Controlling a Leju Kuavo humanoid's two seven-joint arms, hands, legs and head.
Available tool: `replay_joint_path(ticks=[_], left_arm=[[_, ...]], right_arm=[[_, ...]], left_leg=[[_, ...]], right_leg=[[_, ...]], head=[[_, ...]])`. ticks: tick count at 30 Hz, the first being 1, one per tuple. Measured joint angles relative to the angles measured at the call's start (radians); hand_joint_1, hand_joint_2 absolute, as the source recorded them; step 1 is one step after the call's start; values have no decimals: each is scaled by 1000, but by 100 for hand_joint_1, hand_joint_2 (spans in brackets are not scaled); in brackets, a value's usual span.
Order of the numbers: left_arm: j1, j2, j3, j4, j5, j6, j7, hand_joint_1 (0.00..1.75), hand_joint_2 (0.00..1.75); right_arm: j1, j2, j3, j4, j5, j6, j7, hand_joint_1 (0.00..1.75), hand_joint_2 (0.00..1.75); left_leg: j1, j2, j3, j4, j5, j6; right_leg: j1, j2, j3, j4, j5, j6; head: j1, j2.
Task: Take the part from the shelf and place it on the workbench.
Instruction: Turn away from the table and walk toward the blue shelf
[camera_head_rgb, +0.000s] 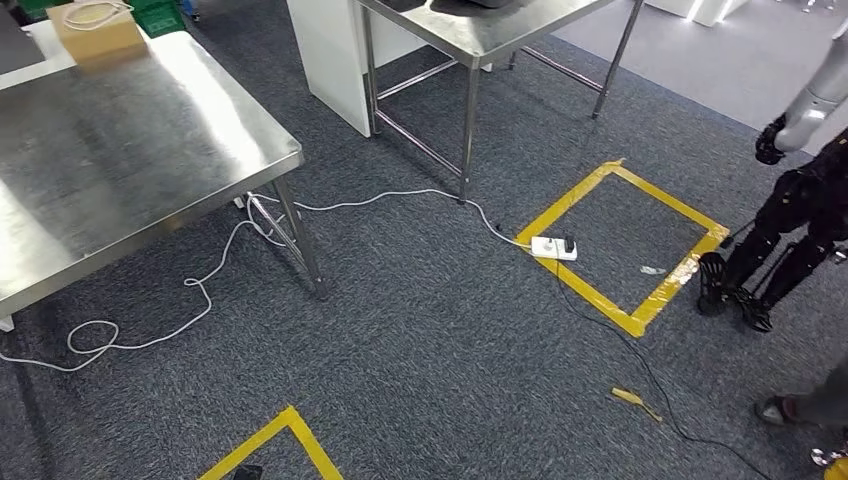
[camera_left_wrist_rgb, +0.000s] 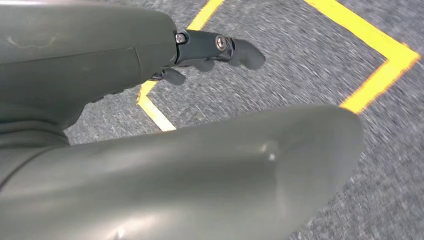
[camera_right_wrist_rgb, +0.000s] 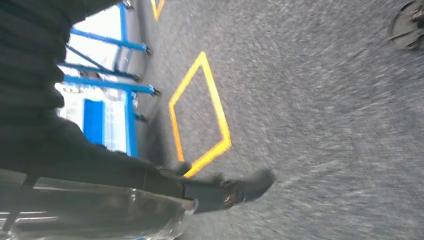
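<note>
Part first: I cannot pick it out for certain in any of my feeds. In the right wrist view a glossy, see-through shape (camera_right_wrist_rgb: 100, 212) lies against the base of the right hand (camera_right_wrist_rgb: 225, 192), but the picture is smeared and I cannot tell whether it is the part or whether the dark fingers (camera_right_wrist_rgb: 255, 181) have hold of anything; they reach out over grey carpet (camera_right_wrist_rgb: 325, 125) beside a yellow tape square (camera_right_wrist_rgb: 220, 125). Beyond that square stands a blue shelf frame (camera_right_wrist_rgb: 127, 90). The left hand (camera_left_wrist_rgb: 125, 60) hangs over the same carpet with a dark finger (camera_left_wrist_rgb: 235, 50) stretched out straight and well apart from the thick grey thumb (camera_left_wrist_rgb: 225, 165), and I see nothing between them; yellow tape lines (camera_left_wrist_rgb: 380, 75) cross the floor under it. From the head view I look down at a near steel table (camera_head_rgb: 150, 150) on my left with a cardboard box (camera_head_rgb: 95, 30) at its far corner, and a second steel table (camera_head_rgb: 480, 35) further off. A white cable (camera_head_rgb: 210, 290) trails from under the near table across the carpet to a white power strip (camera_head_rgb: 553, 248) lying on the edge of another taped square (camera_head_rgb: 625, 240). At the right edge stand a silver arm (camera_head_rgb: 815, 105) and dark legs (camera_head_rgb: 770, 260) of another robot, and lower down a shoe (camera_head_rgb: 780, 410).
</note>
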Motion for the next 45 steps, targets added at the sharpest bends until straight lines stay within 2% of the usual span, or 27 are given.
replay_joint_path(ticks=[2, 3, 4, 5, 7, 8, 9, 11, 13, 15, 17, 19, 21, 22, 24, 25, 26, 27, 29, 31, 33, 35, 36, 38, 40, 43, 45], left_arm=[[4, 1, -1, 1, 0, 0, 2, 0, 0], [5, 1, -2, 2, 0, 0, 3, 0, 0], [5, 1, -3, 2, 0, 0, 3, 0, 0], [5, 2, -4, 2, 0, 0, 3, 0, 0], [5, 3, -5, 2, -1, 2, 3, 0, 0], [5, 4, -5, 3, -1, 2, 2, 0, 0], [5, 4, -5, 3, -1, 3, 1, 0, 0], [3, 4, -6, 2, -2, 4, 0, 0, 0], [-1, 3, -6, 1, -2, 4, -3, 0, 0], [-1, 5, -6, 1, -2, 6, -6, 0, 0], [0, 6, -6, 1, -2, 6, -6, 0, 0], [0, 5, -6, 1, -2, 4, -6, 0, 0], [0, 4, -6, 1, -2, 4, -6, 0, 0], [0, 4, -6, 1, -2, 4, -6, 0, 0], [0, 4, -6, 1, -2, 4, -6, 0, 0], [0, 4, -6, 1, -2, 4, -6, 0, 0], [0, 3, -6, 1, -1, 4, -6, 0, 0], [-2, 2, -6, 0, -1, 4, -6, 0, 0], [-4, 1, -6, 0, -1, 3, -6, 0, 0], [-1, 3, -6, 0, 0, 3, -5, 0, 0], [4, 3, -6, 1, 1, 2, -3, 0, 0], [6, 2, -6, 2, 4, 1, -1, 0, 0], [6, 3, -6, 2, 5, 1, 0, 0, 0], [6, 4, -6, 3, 6, 3, 11, 0, 0], [5, 5, -6, 4, 2, 5, 35, 0, 0], [3, 4, -6, 3, -6, 4, 62, 0, 0], [2, 3, -7, 2, -10, -1, 69, 0, 0]], right_arm=[[-1, 3, -2, 0, 0, 0, 0, 0, 175], [-1, 4, -2, 0, 0, 0, 0, 0, 175], [0, 5, -2, 0, 0, 0, 0, 0, 175], [1, 5, -3, 0, 0, 0, 0, 0, 175], [2, 6, -3, 0, 1, 0, 0, 0, 175], [2, 6, -3, 0, 1, 0, 0, 0, 175], [2, 6, -3, 0, 1, 0, 0, 0, 175], [3, 6, -3, 0, 1, 0, 0, 0, 175], [6, 5, -3, 0, 2, 0, 0, 0, 175], [5, 6, -3, 0, 3, 0, 0, 0, 175], [2, 7, -3, 0, 4, 0, -1, 0, 175], [3, 6, -3, 0, 6, 0, -1, 0, 175], [4, 5, -3, 0, 7, 0, -1, 0, 175], [3, 4, -3, 0, 7, 0, -1, 0, 175], [-4, 4, -3, 0, 8, 0, -1, 0, 175], [-6, 4, -3, 0, 9, 0, -2, 0, 175], [-7, 4, -3, 0, 9, 0, -1, 0, 175], [-6, 4, -4, 0, 9, 0, -1, 0, 175], [-3, 4, -4, 0, 9, 0, -1, 0, 175], [-3, 5, -4, 0, 9, 0, 0, 0, 175], [-2, 5, -4, 0, 9, 0, 0, 0, 175], [0, 5, -4, 0, 9, 0, 0, 0, 175], [1, 5, -4, 0, 9, 0, -1, 0, 175], [1, 6, -4, 0, 10, 1, -3, 0, 175], [0, 6, -4, 0, 12, 2, -7, 0, 175], [3, 5, -4, 0, 14, 2, -9, 0, 175], [2, 5, -4, 0, 14, 3, -9, 0, 175]], left_leg=[[0, -35, -61, 131, -66, -2], [0, -40, -80, 166, -73, -3], [1, -42, -81, 157, -56, -3], [3, -44, -65, 114, -22, -3], [8, -77, -10, -23, 57, -1], [10, -93, 10, -73, 80, 1], [8, -104, 21, -102, 91, 5], [-2, -92, 22, -111, 95, 20], [-8, -72, 25, -121, 105, 43], [-8, -48, 28, -130, 113, 58], [-11, -22, 26, -131, 113, 61], [-14, 2, 23, -130, 112, 60], [-15, 25, 25, -130, 110, 57], [-16, 35, 29, -130, 109, 54], [-20, 55, 39, -131, 101, 41], [-21, 67, 45, -133, 97, 33], [-21, 80, 51, -135, 93, 24], [-18, 83, 57, -134, 89, 17], [-13, 44, 51, -99, 60, 7], [-11, -18, 2, 14, -8, 3], [-10, -38, -62, 133, -55, 1], [-9, -42, -74, 130, -20, 1], [-7, -47, -55, 74, 21, 1], [-1, -89, -5, -55, 90, 4], [-3, -114, 14, -113, 108, 12], [-12, -88, 17, -124, 113, 36], [-10, -72, 22, -136, 124, 51]], right_leg=[[5, 26, 0, 0, 1, -8], [8, 42, 0, 1, 1, -8], [9, 58, 0, 2, 1, -8], [9, 73, 1, 5, 0, -7], [12, 103, -2, 17, -5, 1], [16, 115, -6, 22, -9, 7], [20, 124, -12, 24, -11, 14], [22, 141, -22, 21, -11, 31], [20, 116, -36, 41, -17, 41], [17, 59, -82, 132, -60, 38], [14, 33, -155, 266, -116, 38], [13, 28, -178, 309, -126, 50], [14, 9, -112, 194, -85, 63], [17, -19, -71, 120, -63, 62], [28, -68, -23, 29, -35, 50], [33, -76, -22, 21, -29, 41], [37, -67, -23, 19, -25, 34], [29, -52, -19, 15, -17, 24], [15, -25, -9, 6, -4, 6], [12, 0, -4, 4, 3, -7], [18, 30, -5, 5, 4, -12], [20, 63, -3, 7, 3, -12], [20, 78, -1, 9, 3, -11], [24, 103, -2, 16, -1, -5], [28, 123, -15, 20, -3, 8], [25, 141, -30, 18, 0, 29], [25, 102, -44, 51, -16, 29]], head=[[-3, 0], [-3, 0], [-3, 0], [-4, 0], [-5, 0], [-3, 0], [-2, 0], [2, 0], [2, 0], [5, 0], [6, 0], [7, 0], [7, 0], [7, 0], [8, 0], [8, 0], [8, 0], [8, 0], [3, 0], [-2, 0], [-3, 0], [-3, 0], [-3, 0], [-4, 0], [-3, 0], [-3, 0], [-2, 0]])
